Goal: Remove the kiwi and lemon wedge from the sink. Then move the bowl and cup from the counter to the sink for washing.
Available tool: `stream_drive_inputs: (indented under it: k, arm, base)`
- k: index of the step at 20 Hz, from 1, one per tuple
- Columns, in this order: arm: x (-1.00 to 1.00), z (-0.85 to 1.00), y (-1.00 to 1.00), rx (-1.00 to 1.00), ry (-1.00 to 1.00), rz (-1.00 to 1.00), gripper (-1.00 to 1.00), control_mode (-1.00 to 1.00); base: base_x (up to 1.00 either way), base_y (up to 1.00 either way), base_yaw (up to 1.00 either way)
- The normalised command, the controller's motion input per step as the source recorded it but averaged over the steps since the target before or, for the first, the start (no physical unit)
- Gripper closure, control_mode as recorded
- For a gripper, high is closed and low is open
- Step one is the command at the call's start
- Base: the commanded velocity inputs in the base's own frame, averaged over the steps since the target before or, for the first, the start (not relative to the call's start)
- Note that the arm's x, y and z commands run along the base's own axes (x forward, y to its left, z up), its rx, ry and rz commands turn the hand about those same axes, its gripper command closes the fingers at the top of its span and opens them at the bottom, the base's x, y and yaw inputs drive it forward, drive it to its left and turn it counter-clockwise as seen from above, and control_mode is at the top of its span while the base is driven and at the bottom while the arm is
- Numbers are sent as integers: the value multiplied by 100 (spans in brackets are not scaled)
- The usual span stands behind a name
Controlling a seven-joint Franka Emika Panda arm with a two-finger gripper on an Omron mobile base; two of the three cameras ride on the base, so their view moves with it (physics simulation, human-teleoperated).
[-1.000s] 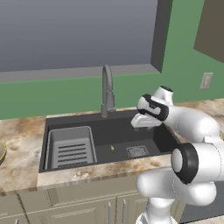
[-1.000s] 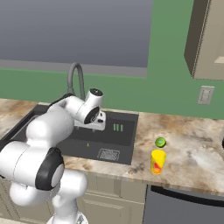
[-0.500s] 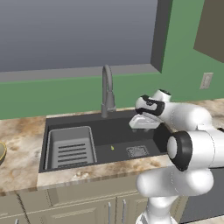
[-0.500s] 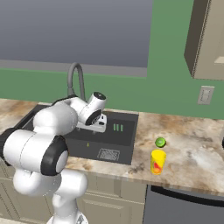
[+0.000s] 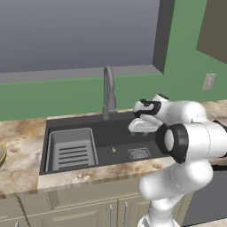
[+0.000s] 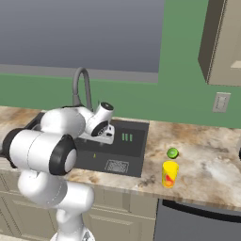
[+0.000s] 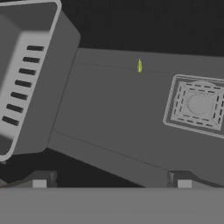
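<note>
- Since the earlier frame, the gripper (image 7: 111,183) had eased lower over the sink (image 5: 80,119), jaws spread wide and empty.
- The kiwi (image 6: 172,153) was already out, on the counter (image 6: 207,164) beside the cup (image 6: 169,173), away from the gripper.
- The lemon wedge (image 7: 139,66) remained ahead of the fingertips, beside the drain (image 7: 197,105).
- The bowl (image 5: 1,154) and cup remained unmoved.
- Marbled counter, green wall (image 5: 66,95).

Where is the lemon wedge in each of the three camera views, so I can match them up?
Left base view: lemon wedge on the sink floor, left of the square drain.
Right base view: a faint yellow speck on the sink floor, upper left of the drain.
Hand view: upper middle, left of the drain.
Shared landmark: the drain.
</note>
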Motion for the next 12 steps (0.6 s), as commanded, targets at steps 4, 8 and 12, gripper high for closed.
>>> stream_drive_inputs:
  k: [4, 8, 12]
  arm:
    - [12, -22, 3, 0, 0, 0, -100, -100]
    - [17, -25, 7, 0, 0, 0, -100, -100]
    - [20, -25, 7, 0, 0, 0, -100, -100]
  base:
    - [0, 0, 0]
    - [0, 0, 0]
    - [0, 0, 0]
